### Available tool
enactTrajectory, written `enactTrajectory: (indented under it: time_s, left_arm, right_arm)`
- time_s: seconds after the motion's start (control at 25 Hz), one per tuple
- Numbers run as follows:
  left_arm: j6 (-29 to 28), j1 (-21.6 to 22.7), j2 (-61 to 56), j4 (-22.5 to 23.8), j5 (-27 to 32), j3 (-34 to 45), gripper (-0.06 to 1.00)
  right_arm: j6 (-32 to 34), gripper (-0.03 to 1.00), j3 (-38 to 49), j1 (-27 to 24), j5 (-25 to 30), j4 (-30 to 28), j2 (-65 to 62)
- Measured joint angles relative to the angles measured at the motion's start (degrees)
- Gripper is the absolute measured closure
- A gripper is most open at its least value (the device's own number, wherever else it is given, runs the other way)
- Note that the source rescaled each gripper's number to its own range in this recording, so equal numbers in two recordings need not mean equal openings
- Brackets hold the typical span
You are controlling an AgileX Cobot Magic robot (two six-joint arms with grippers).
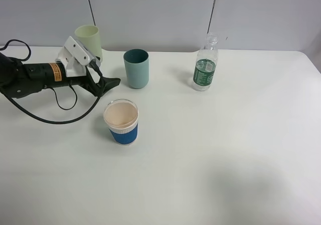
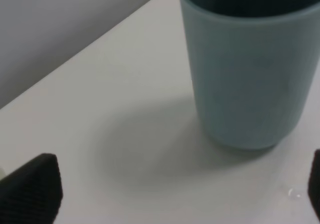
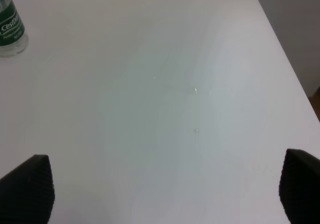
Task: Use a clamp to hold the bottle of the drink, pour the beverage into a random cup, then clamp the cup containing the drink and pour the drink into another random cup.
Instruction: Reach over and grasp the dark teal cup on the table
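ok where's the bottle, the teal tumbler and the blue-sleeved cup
bottle (image 1: 204, 73): exterior high view, on its green label
teal tumbler (image 1: 136, 74): exterior high view, on its outer wall
blue-sleeved cup (image 1: 123, 135): exterior high view, on its ribbed sleeve

Bright, even, diffuse lighting; no harsh glare on white table (image 1: 225, 150). Soft faint shadows fall left of bottle (image 1: 205, 67) and teal tumbler (image 1: 136, 69). Left wrist view soft-focused, tumbler close-up blurred. Right wrist view slightly hazy.

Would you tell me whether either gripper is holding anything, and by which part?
Nothing is held: the left gripper is open near the teal tumbler, the right gripper open above the table.
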Motion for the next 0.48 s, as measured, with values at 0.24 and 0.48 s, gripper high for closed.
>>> enactTrajectory:
  time_s: [0.24, 0.48]
  left_arm:
    - [-2.7, 0.0, 2.8, 5.5, -0.3, -3.7, -0.06]
    - [-5.6, -1.9, 4.9, 7.4, -0.4, -6.2, -0.06]
  right_arm:
    - [0.0, 0.15, 0.0, 0.0, 0.0, 0.0, 0.0]
    - [0.0, 0.15, 0.0, 0.0, 0.0, 0.0, 0.0]
